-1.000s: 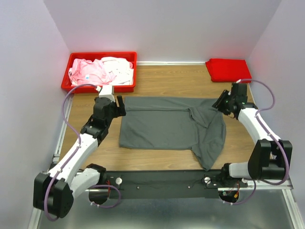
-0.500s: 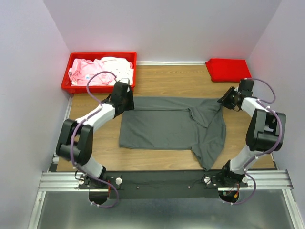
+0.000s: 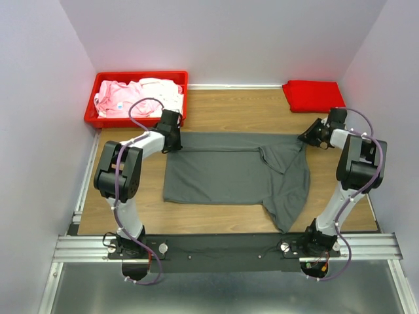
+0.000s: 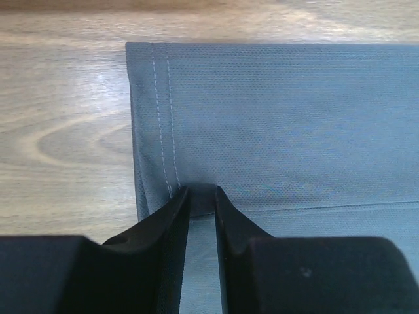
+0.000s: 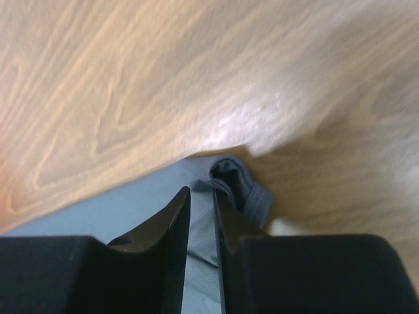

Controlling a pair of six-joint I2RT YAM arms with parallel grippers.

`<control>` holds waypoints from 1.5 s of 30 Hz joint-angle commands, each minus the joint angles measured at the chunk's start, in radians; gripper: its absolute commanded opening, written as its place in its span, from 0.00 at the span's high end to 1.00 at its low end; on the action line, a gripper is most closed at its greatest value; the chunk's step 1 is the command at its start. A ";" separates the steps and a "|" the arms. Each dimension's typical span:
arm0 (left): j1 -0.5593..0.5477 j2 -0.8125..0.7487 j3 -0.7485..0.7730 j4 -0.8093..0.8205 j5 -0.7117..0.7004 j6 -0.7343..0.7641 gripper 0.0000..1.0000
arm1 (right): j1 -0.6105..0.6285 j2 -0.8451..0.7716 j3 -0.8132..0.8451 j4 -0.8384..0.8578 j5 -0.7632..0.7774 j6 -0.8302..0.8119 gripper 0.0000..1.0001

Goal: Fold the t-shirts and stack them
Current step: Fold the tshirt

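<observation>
A dark grey t-shirt (image 3: 229, 173) lies spread flat on the wooden table, its right side folded over and hanging toward the near edge. My left gripper (image 3: 175, 139) is at the shirt's far left corner. In the left wrist view the stitched hem (image 4: 163, 118) runs into the narrow gap of that gripper (image 4: 202, 191), and the jaws pinch the cloth. My right gripper (image 3: 308, 139) is at the far right corner, and in its own view the gripper (image 5: 201, 190) is closed on a bunched sleeve edge (image 5: 252, 193).
A red plastic bin (image 3: 141, 74) at the back left holds a pale pink t-shirt (image 3: 121, 98) and a white one (image 3: 165, 91). A folded bright red t-shirt (image 3: 313, 95) lies at the back right corner. Walls close in on three sides.
Both arms reached out to the shirt's far corners. The left gripper moved right and back onto the left corner. Both pairs of jaws narrowed onto the cloth.
</observation>
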 commanded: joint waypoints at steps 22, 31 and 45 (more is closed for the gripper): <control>0.021 -0.343 -0.025 -0.148 0.039 -0.078 0.26 | 0.001 -0.105 0.194 -0.158 -0.029 -0.052 0.45; -0.130 -0.681 -0.337 -0.383 -0.056 -0.246 0.27 | 0.165 -0.505 -0.111 -0.374 0.165 -0.097 0.27; -0.276 -0.511 -0.405 -0.411 -0.098 -0.377 0.29 | 0.294 -0.786 -0.366 -0.445 0.169 -0.115 0.22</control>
